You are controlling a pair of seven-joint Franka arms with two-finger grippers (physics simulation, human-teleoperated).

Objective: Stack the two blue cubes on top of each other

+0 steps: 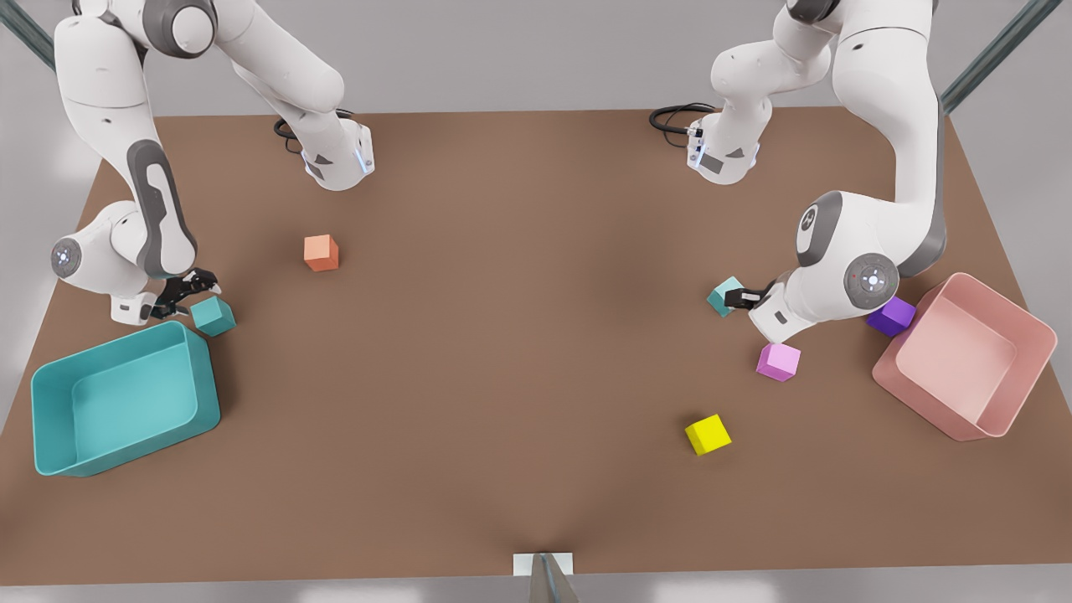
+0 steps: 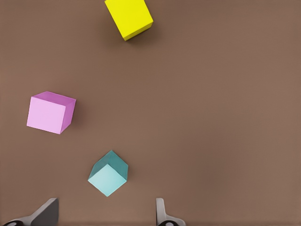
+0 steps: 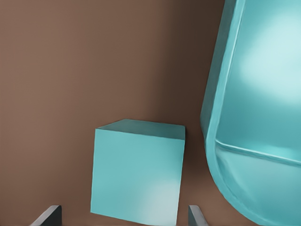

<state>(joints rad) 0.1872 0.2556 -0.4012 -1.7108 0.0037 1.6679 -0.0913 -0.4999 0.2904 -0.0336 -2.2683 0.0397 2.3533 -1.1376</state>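
Two Franka arms over a brown table [image 1: 519, 335], each gripper set low beside one of the two blue cubes. The left gripper [image 1: 741, 296], identified by the pink cube [image 2: 49, 113] and yellow cube [image 2: 129, 18] in its wrist view, is spread open with its fingers [image 2: 44, 213] wide apart; the first blue cube [image 1: 724, 296] stands on the table just ahead of the fingertips, turned corner-on to the jaws and roughly in line with their middle, not yet between them. The right gripper [image 1: 186, 293] is likewise open, fingers [image 3: 49, 215] parted; the second blue cube [image 1: 213, 316] lies directly ahead of it, faces roughly square to the jaws, with the teal bin [image 1: 50, 394] close alongside. Each arm is nearest its own cube, and the two cubes sit well apart across the table. By judgement, the left grasp needs a wrist turn first; the right needs only a straight advance, minding the bin wall.
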